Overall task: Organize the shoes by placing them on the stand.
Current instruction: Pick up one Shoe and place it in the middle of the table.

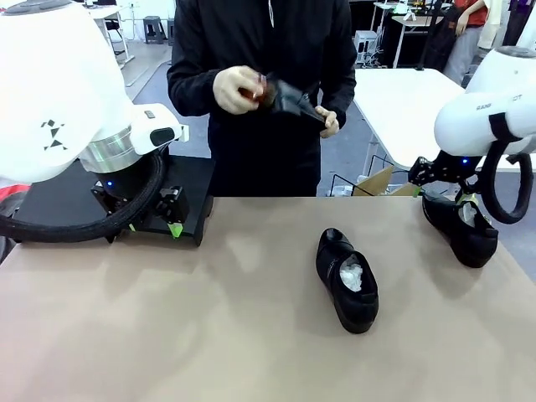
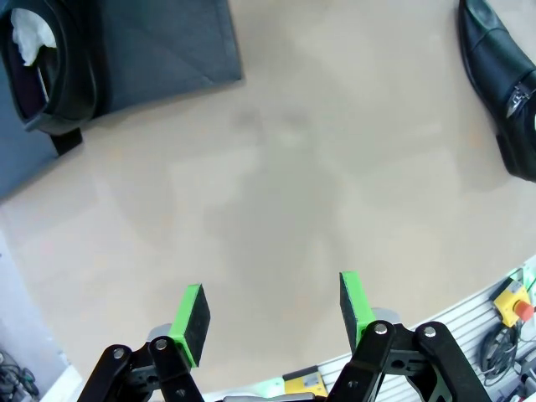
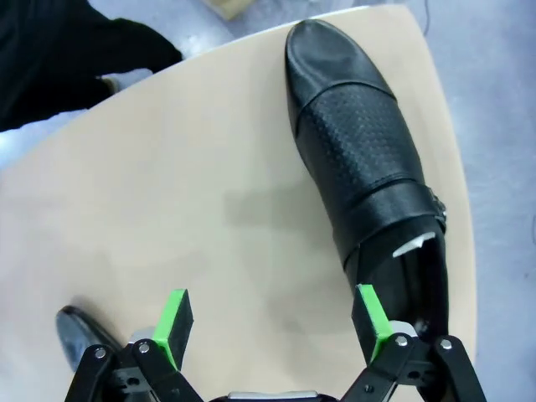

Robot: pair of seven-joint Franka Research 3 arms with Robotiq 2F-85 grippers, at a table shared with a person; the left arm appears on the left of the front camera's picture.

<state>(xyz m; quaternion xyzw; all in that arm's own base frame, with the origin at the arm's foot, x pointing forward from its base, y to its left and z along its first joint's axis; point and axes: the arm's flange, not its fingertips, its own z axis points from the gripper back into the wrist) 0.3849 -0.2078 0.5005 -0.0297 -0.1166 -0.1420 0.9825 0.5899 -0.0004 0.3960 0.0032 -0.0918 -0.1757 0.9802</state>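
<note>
One glossy black shoe (image 1: 347, 280) stuffed with white paper lies mid-table, toe away from me. A second shoe (image 1: 461, 226) lies at the far right edge; in the right wrist view this shoe (image 3: 368, 167) sits just ahead of my open right gripper (image 3: 272, 322), beside its right pad. In the front view the right gripper (image 1: 448, 194) hovers over its toe. A third shoe (image 2: 50, 67) rests on the black stand (image 2: 167, 42). My left gripper (image 2: 272, 310) is open over bare table, near the stand (image 1: 193, 180). The person holds a fourth shoe (image 1: 289, 99) in both hands.
The person stands at the far side behind the table (image 1: 209, 335). The middle shoe (image 2: 502, 75) shows at the upper right of the left wrist view, and its toe (image 3: 79, 331) shows in the right wrist view. A cardboard box (image 1: 377, 180) sits behind the far edge.
</note>
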